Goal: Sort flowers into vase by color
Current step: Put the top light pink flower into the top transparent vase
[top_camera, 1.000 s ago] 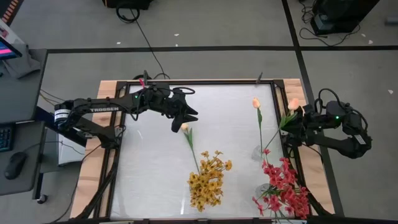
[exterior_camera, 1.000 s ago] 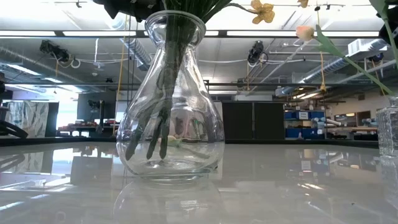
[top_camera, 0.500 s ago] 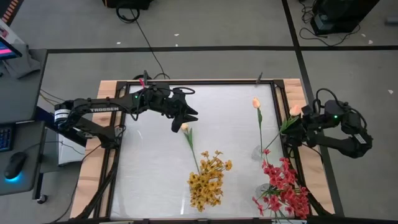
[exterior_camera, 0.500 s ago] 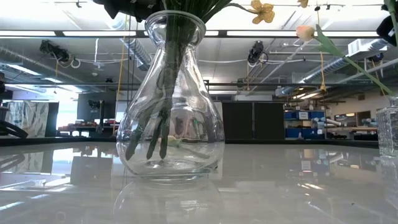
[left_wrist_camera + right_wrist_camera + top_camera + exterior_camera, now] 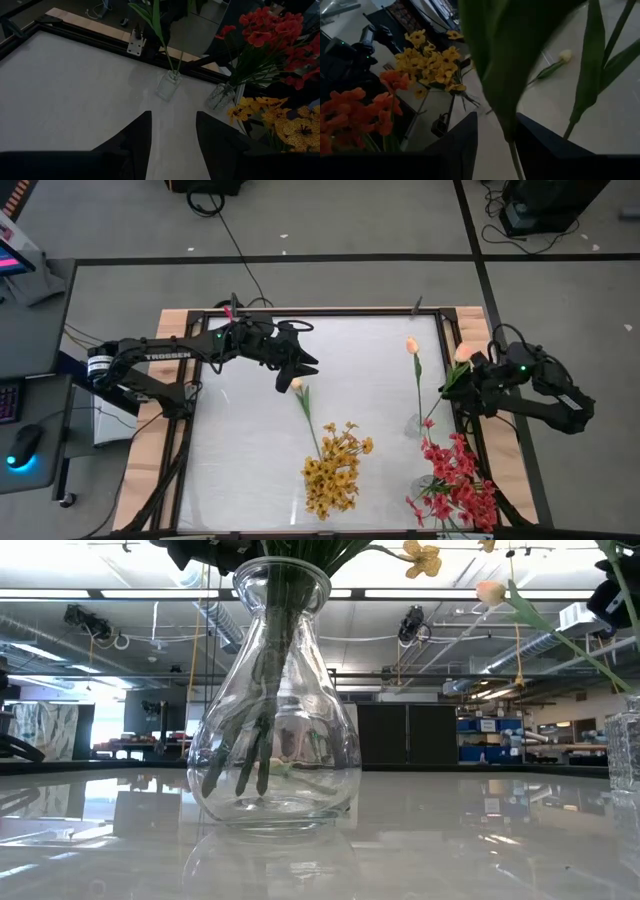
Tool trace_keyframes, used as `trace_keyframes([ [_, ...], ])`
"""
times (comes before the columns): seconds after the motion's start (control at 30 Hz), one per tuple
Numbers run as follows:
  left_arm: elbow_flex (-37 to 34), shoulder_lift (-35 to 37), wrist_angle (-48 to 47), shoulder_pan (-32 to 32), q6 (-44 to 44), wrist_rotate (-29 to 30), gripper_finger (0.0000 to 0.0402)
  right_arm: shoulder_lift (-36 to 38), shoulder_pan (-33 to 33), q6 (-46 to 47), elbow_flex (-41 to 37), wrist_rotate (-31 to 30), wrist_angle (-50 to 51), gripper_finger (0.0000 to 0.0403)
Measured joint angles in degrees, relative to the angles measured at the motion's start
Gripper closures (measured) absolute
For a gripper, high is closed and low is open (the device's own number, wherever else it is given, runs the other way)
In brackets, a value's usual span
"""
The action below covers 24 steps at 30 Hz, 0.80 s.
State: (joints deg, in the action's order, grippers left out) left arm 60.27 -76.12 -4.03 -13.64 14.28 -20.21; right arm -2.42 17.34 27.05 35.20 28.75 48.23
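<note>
Left gripper (image 5: pixel 297 373) hovers over desk (image 5: pixel 240 440) middle, toward far edge, fingers (image 5: pixel 134 137) apart, nothing between them; peach tulip (image 5: pixel 303 402) lies on desk right below it. Yellow flowers (image 5: pixel 335 468) stand in round vase (image 5: pixel 272 700) near front edge. Peach bud stem (image 5: pixel 415 375) upright in small vase (image 5: pixel 167 85) toward right edge. Red flowers (image 5: pixel 457 480) in vase at front right corner. Right gripper (image 5: pixel 466 376) at right edge, fingers (image 5: pixel 457 145) part open around tulip stem (image 5: pixel 512 150), bud (image 5: pixel 463 353) beside it; firm clamp cannot tell
</note>
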Motion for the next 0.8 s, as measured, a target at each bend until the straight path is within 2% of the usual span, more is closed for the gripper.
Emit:
trace_keyframes([
  [0.6, 0.0, 0.0, 0.0, 0.01, 0.0, 0.0, 0.0241, 0.02, -0.01, -1.52, -1.2, -2.09, 0.47, 0.0271],
  [0.8, 0.0, 0.0, 0.0, 0.01, 0.0, 0.0, 0.0241, -0.09, 0.0, -1.17, -1.18, -2.37, 0.63, 0.0287],
])
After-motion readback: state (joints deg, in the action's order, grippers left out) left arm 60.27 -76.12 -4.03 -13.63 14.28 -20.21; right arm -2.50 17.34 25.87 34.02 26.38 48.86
